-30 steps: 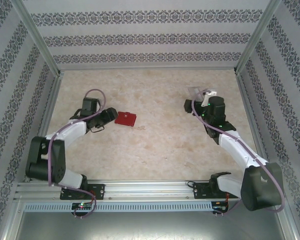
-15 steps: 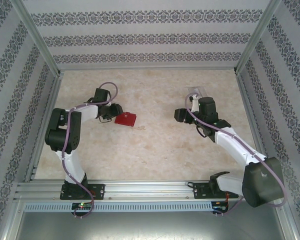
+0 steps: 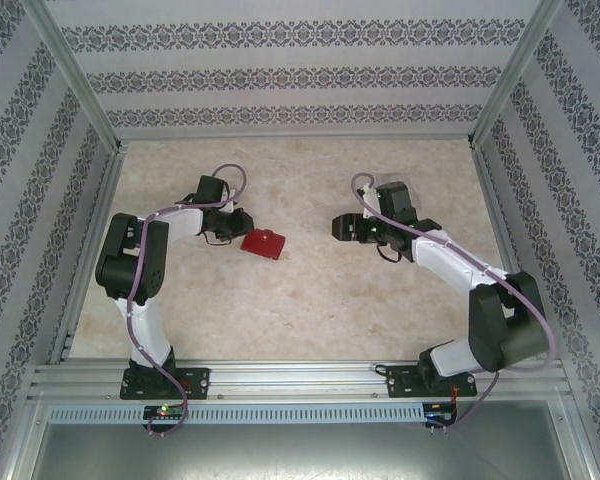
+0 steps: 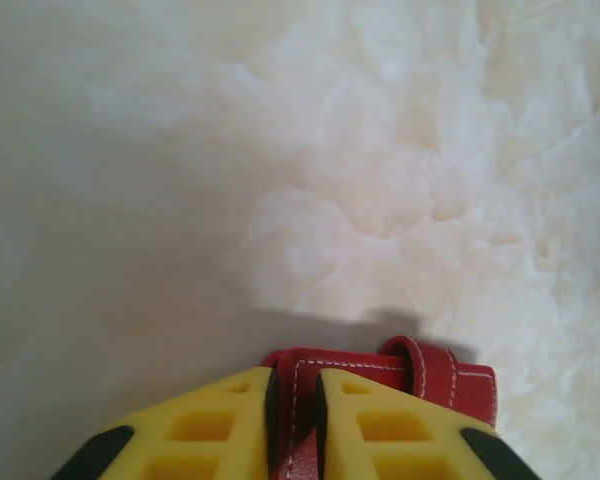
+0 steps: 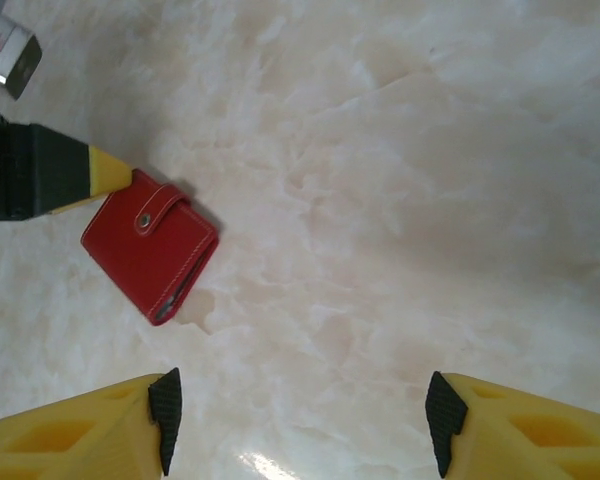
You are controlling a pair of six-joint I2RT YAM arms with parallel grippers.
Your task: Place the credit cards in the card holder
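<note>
Card holder (image 3: pixel 263 243) lay closed on bench (image 3: pixel 310 300), left of middle | left claw (image 4: pixel 294 385) pinched its stitched edge | right claw (image 5: pixel 300 410) spread, empty | judged light, floppy leather; best held by the folded edge.

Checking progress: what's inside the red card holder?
Nothing inside shows: the card holder is shut, its strap snapped, so its pockets and any cards are covered. The left gripper pinches one edge.
</note>
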